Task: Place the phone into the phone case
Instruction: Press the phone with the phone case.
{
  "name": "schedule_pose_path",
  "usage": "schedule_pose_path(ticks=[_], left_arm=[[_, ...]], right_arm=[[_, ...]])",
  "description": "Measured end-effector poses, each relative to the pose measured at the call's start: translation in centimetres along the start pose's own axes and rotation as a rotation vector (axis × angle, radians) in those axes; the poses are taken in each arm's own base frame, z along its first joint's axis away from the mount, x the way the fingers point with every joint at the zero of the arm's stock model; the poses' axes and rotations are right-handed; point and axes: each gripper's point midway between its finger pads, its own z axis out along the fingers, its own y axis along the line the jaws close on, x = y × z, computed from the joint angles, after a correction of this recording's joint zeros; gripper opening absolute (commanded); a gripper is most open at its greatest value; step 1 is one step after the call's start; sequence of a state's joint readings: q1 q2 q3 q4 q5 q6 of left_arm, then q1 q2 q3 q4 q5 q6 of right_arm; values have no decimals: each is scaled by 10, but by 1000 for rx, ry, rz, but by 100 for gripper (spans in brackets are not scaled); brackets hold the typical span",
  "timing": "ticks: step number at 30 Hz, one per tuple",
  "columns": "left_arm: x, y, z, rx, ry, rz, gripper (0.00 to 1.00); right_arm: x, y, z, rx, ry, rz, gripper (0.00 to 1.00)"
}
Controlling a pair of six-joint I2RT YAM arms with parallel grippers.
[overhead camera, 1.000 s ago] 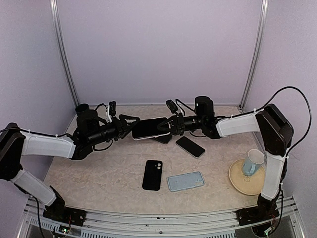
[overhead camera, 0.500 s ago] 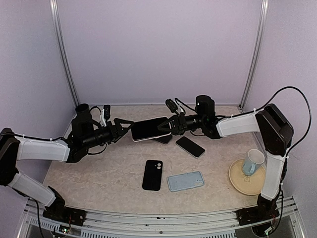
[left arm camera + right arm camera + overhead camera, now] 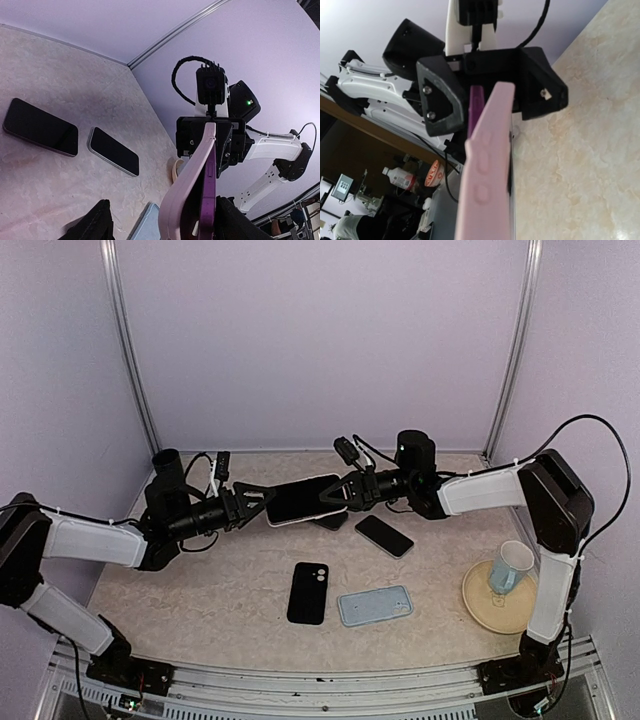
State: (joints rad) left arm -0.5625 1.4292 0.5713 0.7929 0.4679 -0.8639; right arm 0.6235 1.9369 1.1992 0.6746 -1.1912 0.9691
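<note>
A purple phone point(image 3: 300, 498) sits partly in a pink case point(image 3: 290, 521) and is held in the air over the back middle of the table. My right gripper point(image 3: 338, 497) is shut on its right end. My left gripper point(image 3: 260, 502) is open, its jaws standing either side of the left end. In the left wrist view the pink case point(image 3: 192, 180) bows away from the purple phone point(image 3: 210, 185) between my wide-apart fingers point(image 3: 97, 222). In the right wrist view the case point(image 3: 487, 170) fills the centre and hides my own fingers, with the phone's edge point(image 3: 476, 107) behind it.
On the table lie a black case point(image 3: 308, 592), a light blue case point(image 3: 375, 605), a dark phone point(image 3: 384, 536) and another dark phone point(image 3: 330, 521) under the held one. A mug point(image 3: 512, 567) stands on a plate point(image 3: 490, 608) at the right.
My left gripper drew back a little to the left, then came right again, open around the phone's end. The right gripper kept the phone and case nearly still.
</note>
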Motion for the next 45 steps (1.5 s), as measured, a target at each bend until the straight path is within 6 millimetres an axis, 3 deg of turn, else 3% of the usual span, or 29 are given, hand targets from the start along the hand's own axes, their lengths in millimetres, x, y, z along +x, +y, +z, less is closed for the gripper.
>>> schedule_pose_path(ticks=[11, 17, 25, 31, 36, 39, 42, 45], left_arm=[[8, -12, 8, 82, 28, 0, 34], [10, -16, 10, 107, 36, -3, 24], [9, -23, 11, 144, 38, -11, 0], [10, -23, 11, 147, 43, -16, 0], [12, -21, 12, 140, 49, 0, 0], [12, -24, 12, 137, 50, 28, 0], [11, -24, 10, 119, 46, 59, 0], [11, -28, 8, 113, 46, 90, 0]], right_arm=[[1, -1, 0, 3, 1, 6, 0], [1, -3, -1, 8, 1, 8, 0], [1, -6, -4, 15, 2, -25, 0], [3, -7, -4, 17, 8, -49, 1], [4, -8, -4, 19, 11, -60, 21], [4, -9, -4, 21, 13, -55, 26], [4, -7, -4, 17, 15, -55, 25], [5, -5, -2, 9, 20, -54, 8]])
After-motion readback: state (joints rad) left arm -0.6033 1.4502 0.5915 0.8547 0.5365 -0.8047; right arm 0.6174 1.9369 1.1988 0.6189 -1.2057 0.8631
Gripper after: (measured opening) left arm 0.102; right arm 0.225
